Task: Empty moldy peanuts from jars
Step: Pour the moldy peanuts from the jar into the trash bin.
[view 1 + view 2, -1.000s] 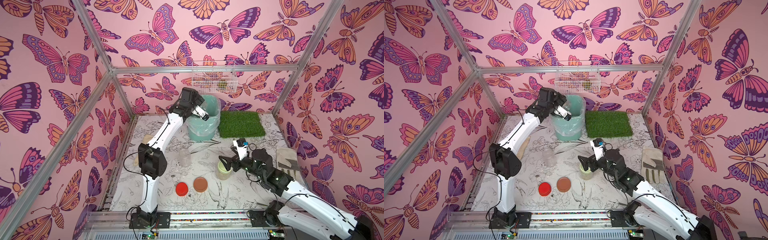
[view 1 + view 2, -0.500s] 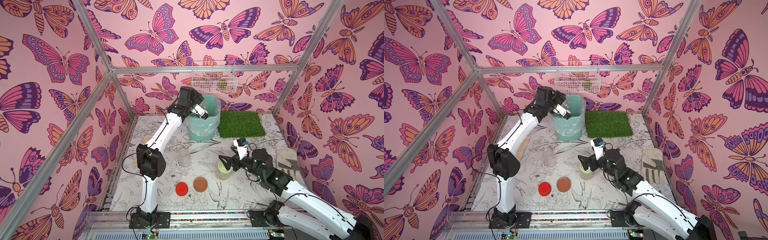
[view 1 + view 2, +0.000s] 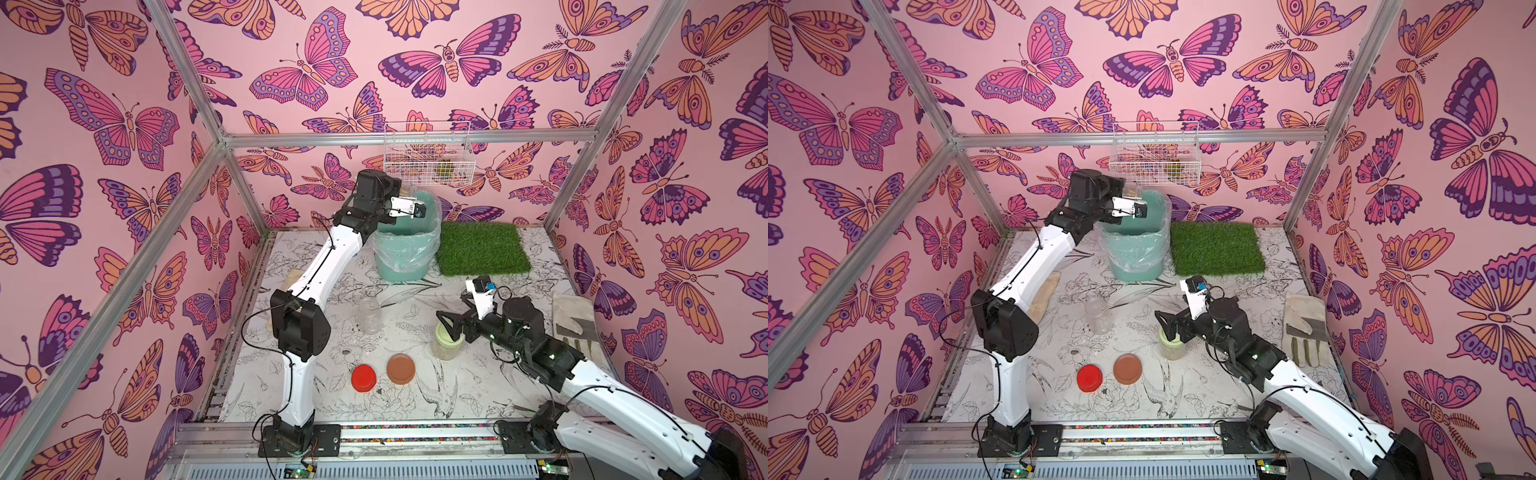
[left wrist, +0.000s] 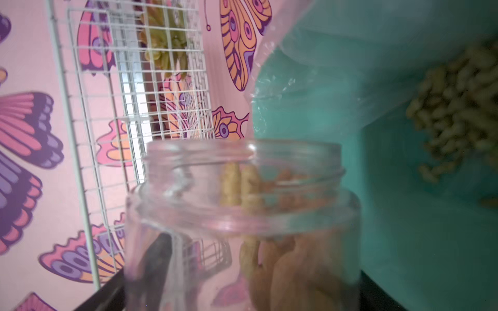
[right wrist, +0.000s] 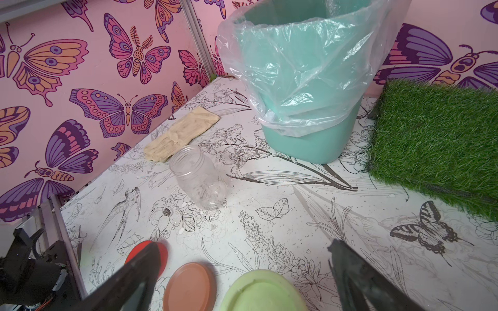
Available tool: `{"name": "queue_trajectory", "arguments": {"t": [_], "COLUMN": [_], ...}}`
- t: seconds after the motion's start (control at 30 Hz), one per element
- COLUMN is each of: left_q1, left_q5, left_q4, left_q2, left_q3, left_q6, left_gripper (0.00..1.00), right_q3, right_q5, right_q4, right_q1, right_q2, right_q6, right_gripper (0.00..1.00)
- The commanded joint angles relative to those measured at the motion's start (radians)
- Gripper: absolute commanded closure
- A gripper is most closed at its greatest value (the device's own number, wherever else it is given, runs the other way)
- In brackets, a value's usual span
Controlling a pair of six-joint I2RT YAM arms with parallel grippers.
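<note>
Left wrist view: a clear, thread-necked jar is tipped above the teal bin's rim, with moldy peanuts inside.
Left gripper clamps the jar. The right gripper, spread wide and empty, hovers above the green-lidded jar, well apart from the bin. The slick plastic could slip, or the lumpy nuts could catch the crinkled liner and spill outside.

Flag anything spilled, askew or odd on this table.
Only small pale crumbs lie scattered on the table around the empty jar, likely spill. The red lid and brown lid lie flat. Nothing else stands out.
</note>
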Motion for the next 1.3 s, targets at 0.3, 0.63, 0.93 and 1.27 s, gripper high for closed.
{"name": "queue_trajectory", "arguments": {"t": [0.3, 0.63, 0.93, 1.27], "left_q1": [0.04, 0.091, 0.093, 0.081], "left_q5": [0.071, 0.208, 0.18, 0.078], "left_q4": [0.082, 0.314, 0.156, -0.119], "left_q2": [-0.218, -0.373, -0.39, -0.292], "left_q3": [-0.123, -0.448, -0.431, -0.191], "left_q6": [-0.967, -1.315, -0.843, -0.17], "left_gripper": [1.0, 1.0, 1.0, 1.0], "right_q3": [0.069, 0.076, 0.062, 0.032], "right_q5": [-0.049, -0.058, -0.056, -0.046], "right_q4": [-0.05, -0.041, -0.028, -0.014], "right_q1": [-0.009, -0.009, -0.009, -0.009], "right_q2": [0.07, 0.086, 0.077, 0.048], "right_q6": [0.07, 0.071, 0.054, 0.031], "right_gripper": [0.01, 0.01, 0.01, 0.01]}}
